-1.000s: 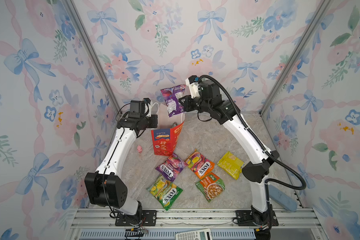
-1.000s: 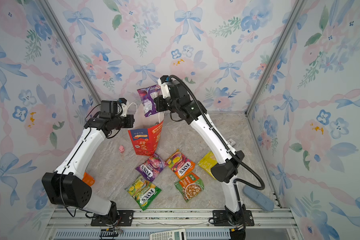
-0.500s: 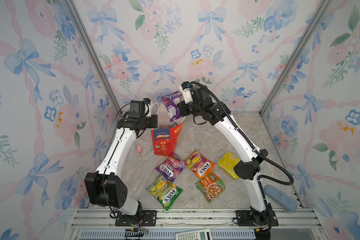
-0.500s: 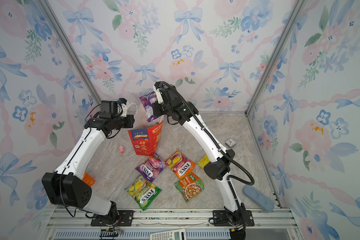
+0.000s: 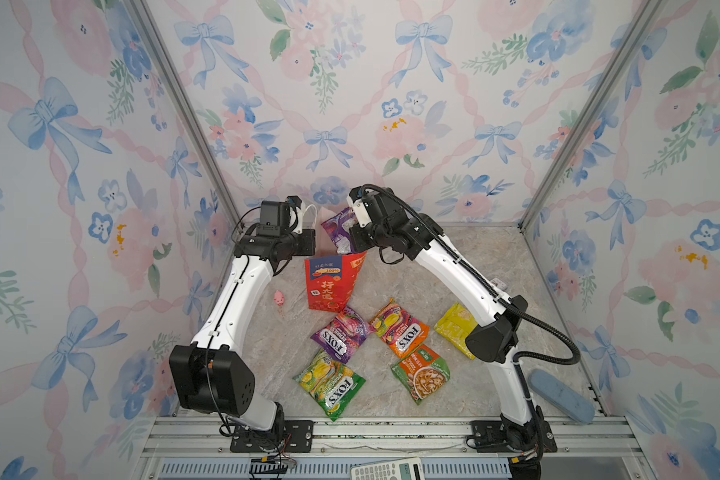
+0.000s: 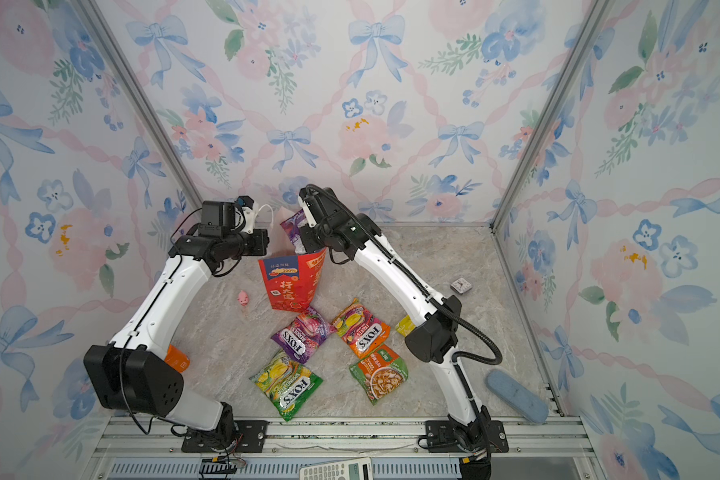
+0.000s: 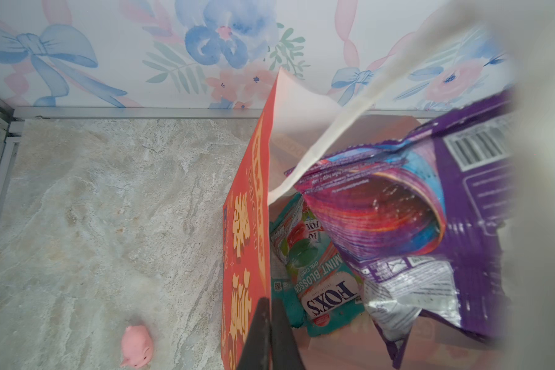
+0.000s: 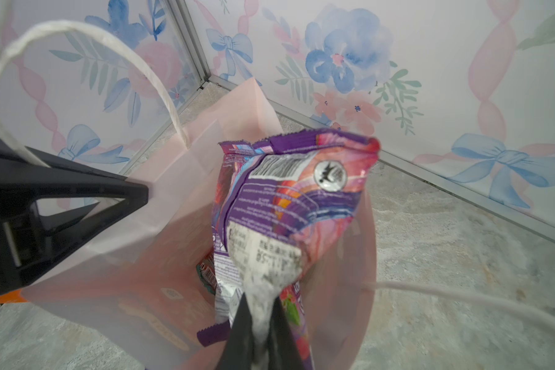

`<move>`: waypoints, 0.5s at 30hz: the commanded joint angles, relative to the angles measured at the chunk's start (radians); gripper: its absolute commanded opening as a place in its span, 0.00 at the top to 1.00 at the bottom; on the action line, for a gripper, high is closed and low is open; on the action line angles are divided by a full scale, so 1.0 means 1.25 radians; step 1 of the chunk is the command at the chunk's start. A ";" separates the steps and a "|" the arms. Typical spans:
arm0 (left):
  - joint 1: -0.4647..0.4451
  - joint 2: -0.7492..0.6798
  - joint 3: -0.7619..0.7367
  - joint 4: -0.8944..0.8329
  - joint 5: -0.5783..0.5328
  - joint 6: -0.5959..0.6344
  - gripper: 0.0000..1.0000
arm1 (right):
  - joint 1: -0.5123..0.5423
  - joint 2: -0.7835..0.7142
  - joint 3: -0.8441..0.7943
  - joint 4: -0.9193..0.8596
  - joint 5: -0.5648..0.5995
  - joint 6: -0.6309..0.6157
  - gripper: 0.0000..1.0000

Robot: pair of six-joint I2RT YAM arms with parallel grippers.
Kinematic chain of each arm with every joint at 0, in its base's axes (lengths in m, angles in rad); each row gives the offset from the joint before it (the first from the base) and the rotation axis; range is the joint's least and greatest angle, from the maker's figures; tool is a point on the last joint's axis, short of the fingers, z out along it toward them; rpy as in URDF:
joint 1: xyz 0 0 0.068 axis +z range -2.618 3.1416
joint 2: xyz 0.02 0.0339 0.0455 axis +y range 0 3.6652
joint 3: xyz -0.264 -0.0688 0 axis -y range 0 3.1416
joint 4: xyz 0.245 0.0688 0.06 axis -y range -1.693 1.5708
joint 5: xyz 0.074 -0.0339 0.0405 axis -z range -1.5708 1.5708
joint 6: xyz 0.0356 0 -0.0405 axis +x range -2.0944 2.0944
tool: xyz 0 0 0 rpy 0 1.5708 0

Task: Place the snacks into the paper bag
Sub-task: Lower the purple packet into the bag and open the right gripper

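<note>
My right claw is clamped on the purple packet, whose lower end sits inside the mouth of the paper bag. My left claw pinches the bag's wall. I should lower past the rim before letting go. The left wrist view plainly shows a teal packet lying inside, which the top views hide.

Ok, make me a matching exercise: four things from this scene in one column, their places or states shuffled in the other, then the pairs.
1. barcode-side purple packet
2. teal FOX'S packet
3. green FOX'S packet
4. pink toy figure

A. flat on the table, nearest the front rail
B. lying inside the paper bag
C. pinched in the right gripper, at the bag's mouth
D. on the table, left of the bag in both top views

Pairs: 1-C, 2-B, 3-A, 4-D
</note>
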 commanded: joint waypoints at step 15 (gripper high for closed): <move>0.006 -0.009 -0.013 0.002 0.003 0.014 1.00 | 0.015 -0.017 0.015 0.029 -0.040 0.029 0.68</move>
